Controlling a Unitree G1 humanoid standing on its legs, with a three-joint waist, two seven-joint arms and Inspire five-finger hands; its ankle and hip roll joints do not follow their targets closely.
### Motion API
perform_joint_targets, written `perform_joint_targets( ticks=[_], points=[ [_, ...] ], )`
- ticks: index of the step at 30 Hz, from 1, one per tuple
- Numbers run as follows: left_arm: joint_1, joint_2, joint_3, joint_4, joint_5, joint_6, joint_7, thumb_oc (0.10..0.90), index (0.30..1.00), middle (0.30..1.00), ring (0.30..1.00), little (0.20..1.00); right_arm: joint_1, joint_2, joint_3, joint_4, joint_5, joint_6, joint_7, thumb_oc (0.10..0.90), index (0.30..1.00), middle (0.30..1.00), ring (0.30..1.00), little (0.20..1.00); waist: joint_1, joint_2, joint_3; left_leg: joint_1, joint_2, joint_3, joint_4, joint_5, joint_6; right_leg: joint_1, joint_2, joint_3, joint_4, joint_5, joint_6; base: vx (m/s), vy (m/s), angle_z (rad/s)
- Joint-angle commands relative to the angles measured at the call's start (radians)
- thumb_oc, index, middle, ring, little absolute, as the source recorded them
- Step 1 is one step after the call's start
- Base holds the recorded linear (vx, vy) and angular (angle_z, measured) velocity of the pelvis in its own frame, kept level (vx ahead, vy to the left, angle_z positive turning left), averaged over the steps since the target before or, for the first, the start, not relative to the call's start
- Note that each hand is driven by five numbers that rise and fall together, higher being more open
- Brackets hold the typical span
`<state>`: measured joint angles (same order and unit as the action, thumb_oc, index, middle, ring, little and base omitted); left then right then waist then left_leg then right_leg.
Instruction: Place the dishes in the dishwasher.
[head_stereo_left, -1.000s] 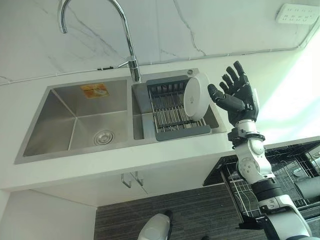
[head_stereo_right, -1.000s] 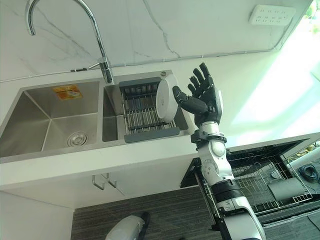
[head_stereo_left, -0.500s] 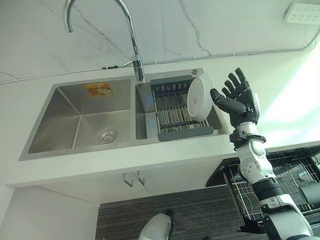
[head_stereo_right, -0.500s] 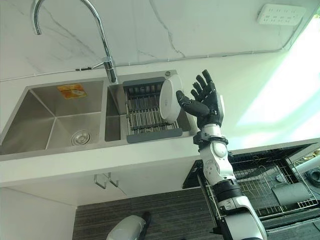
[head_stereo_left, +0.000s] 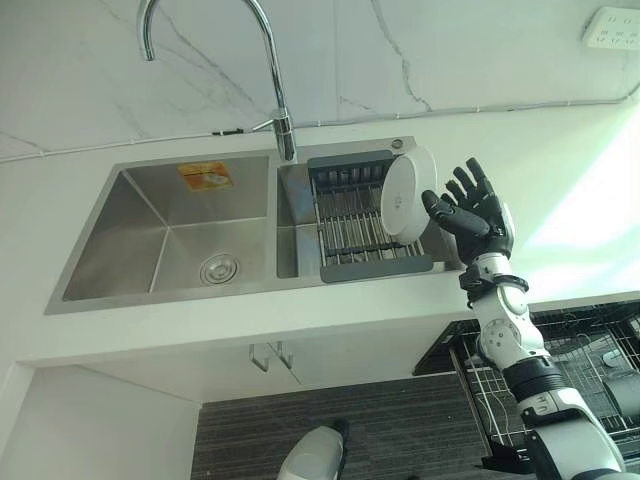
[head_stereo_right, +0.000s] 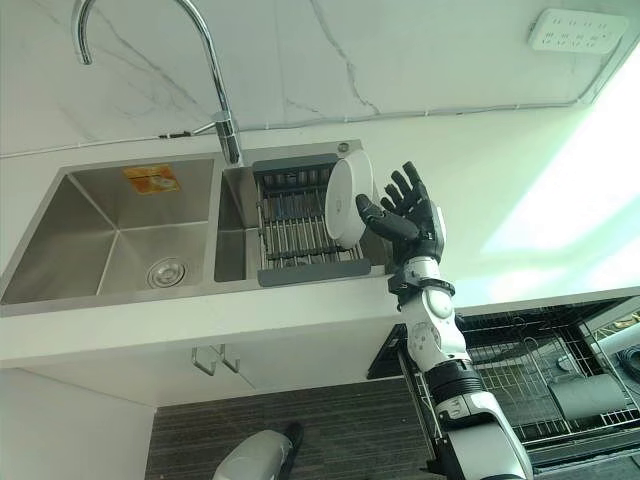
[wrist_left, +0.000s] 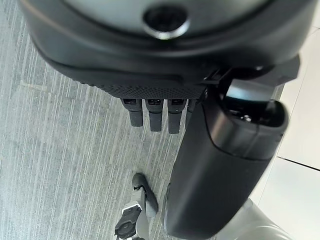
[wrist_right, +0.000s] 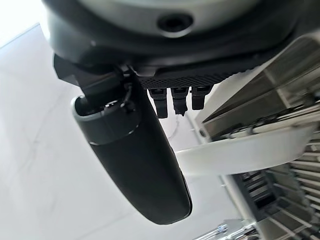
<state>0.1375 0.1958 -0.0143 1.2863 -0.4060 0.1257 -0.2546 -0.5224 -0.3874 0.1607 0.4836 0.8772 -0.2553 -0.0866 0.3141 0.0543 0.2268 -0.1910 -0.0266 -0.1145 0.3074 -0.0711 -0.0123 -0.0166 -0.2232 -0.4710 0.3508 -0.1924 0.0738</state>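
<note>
A white plate stands on edge at the right end of the grey drying rack in the sink's right basin. My right hand is raised just to the plate's right, open, with fingers spread and the thumb reaching toward the plate's rim. I cannot tell whether the thumb touches it. In the right wrist view the plate's rim runs past the thumb, and nothing is held. My left hand hangs over the floor with straight fingers and holds nothing.
The steel left basin has a drain, and a tall curved faucet rises behind the sink. White counter surrounds it. The dishwasher's wire rack is pulled out at the lower right, below the counter edge. A wall socket sits at the upper right.
The whole view has shifted slightly. My right hand has sunk a little and come closer to the plate's right rim, still open. The plate stays in the rack.
</note>
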Motion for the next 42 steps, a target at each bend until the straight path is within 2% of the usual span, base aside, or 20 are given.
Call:
perform_joint_targets(
  ticks=[1,20,21,22,23,24,27,33,38,42],
  points=[
    [0.049,0.063,-0.067,0.017,0.017,0.009,-0.04,0.8,0.9,0.9,0.9,0.9,-0.149,-0.012,-0.041,-0.053,0.011,-0.074,0.045,0.8,0.9,0.9,0.9,0.9,0.015,-0.013,-0.034,0.01,0.047,0.016,-0.007,-0.098,-0.032,0.049,-0.047,0.028,-0.051,-0.035,0.08,0.0,0.006,0.07],
    [0.058,0.065,-0.076,0.006,0.013,0.015,-0.05,0.8,0.9,0.9,0.9,0.9,-0.16,-0.006,-0.023,0.002,0.002,-0.057,0.041,0.8,0.9,0.9,0.9,0.9,0.03,-0.007,-0.031,0.003,0.04,0.006,-0.007,-0.09,-0.031,0.056,-0.052,0.012,-0.051,-0.034,0.08,0.01,0.003,0.03],
    [0.059,0.066,-0.077,0.002,0.012,0.019,-0.049,0.8,0.9,0.9,0.9,0.9,-0.161,-0.01,-0.02,0.011,-0.029,-0.038,0.023,0.8,0.9,0.9,0.9,0.9,0.033,-0.007,-0.03,0.001,0.039,0.001,-0.007,-0.088,-0.032,0.057,-0.052,0.012,-0.051,-0.035,0.08,0.04,0.003,0.01],
    [0.06,0.067,-0.078,-0.002,0.014,0.022,-0.046,0.8,0.9,0.9,0.9,0.9,-0.161,-0.023,-0.02,0.022,-0.096,-0.007,-0.005,0.552,0.528,0.528,0.528,0.528,0.033,-0.006,-0.029,0.0,0.037,-0.001,-0.007,-0.088,-0.032,0.057,-0.052,0.012,-0.051,-0.035,0.08,0.04,0.005,0.0],
    [0.06,0.068,-0.078,-0.004,0.015,0.024,-0.045,0.8,0.9,0.9,0.9,0.9,-0.163,-0.028,-0.018,0.028,-0.126,0.007,-0.015,0.413,0.319,0.319,0.319,0.319,0.034,-0.006,-0.028,0.0,0.037,-0.002,-0.007,-0.089,-0.032,0.057,-0.051,0.012,-0.051,-0.036,0.08,0.0,0.0,0.0],
    [0.06,0.068,-0.079,-0.005,0.013,0.026,-0.044,0.8,0.9,0.9,0.9,0.9,-0.168,-0.039,-0.012,0.041,-0.164,0.031,-0.015,0.4,0.3,0.3,0.3,0.3,0.035,-0.006,-0.028,-0.002,0.036,-0.003,-0.007,-0.088,-0.032,0.055,-0.051,0.014,-0.051,-0.036,0.08,0.0,0.0,0.0],
    [0.062,0.069,-0.075,-0.011,0.019,0.024,-0.039,0.8,0.9,0.9,0.9,0.9,-0.177,-0.065,0.01,0.067,-0.215,0.103,0.002,0.4,0.3,0.3,0.3,0.3,0.038,-0.01,-0.024,-0.004,0.034,-0.008,-0.007,-0.086,-0.034,0.055,-0.049,0.014,-0.051,-0.035,0.079,0.0,-0.001,0.01],
    [0.057,0.074,-0.072,-0.018,0.024,0.029,-0.035,0.8,0.9,0.9,0.9,0.9,-0.193,-0.097,0.039,0.098,-0.261,0.154,0.027,0.4,0.3,0.3,0.3,0.3,0.045,-0.018,-0.017,-0.007,0.031,-0.013,-0.007,-0.084,-0.036,0.059,-0.05,0.009,-0.051,-0.035,0.08,0.0,-0.001,0.01],
    [0.053,0.079,-0.067,-0.024,0.032,0.031,-0.036,0.8,0.9,0.9,0.9,0.9,-0.213,-0.122,0.06,0.113,-0.331,0.149,0.032,0.4,0.3,0.3,0.3,0.3,0.049,-0.024,-0.016,-0.006,0.03,-0.014,-0.007,-0.085,-0.036,0.061,-0.05,0.007,-0.051,-0.034,0.081,-0.02,0.0,0.0],
    [0.052,0.082,-0.063,-0.028,0.032,0.035,-0.038,0.8,0.9,0.9,0.9,0.9,-0.216,-0.136,0.061,0.108,-0.319,0.115,-0.007,0.4,0.3,0.3,0.3,0.3,0.048,-0.027,-0.017,-0.005,0.032,-0.011,-0.007,-0.085,-0.037,0.061,-0.05,0.008,-0.051,-0.033,0.082,-0.04,-0.009,0.03]
  ],
)
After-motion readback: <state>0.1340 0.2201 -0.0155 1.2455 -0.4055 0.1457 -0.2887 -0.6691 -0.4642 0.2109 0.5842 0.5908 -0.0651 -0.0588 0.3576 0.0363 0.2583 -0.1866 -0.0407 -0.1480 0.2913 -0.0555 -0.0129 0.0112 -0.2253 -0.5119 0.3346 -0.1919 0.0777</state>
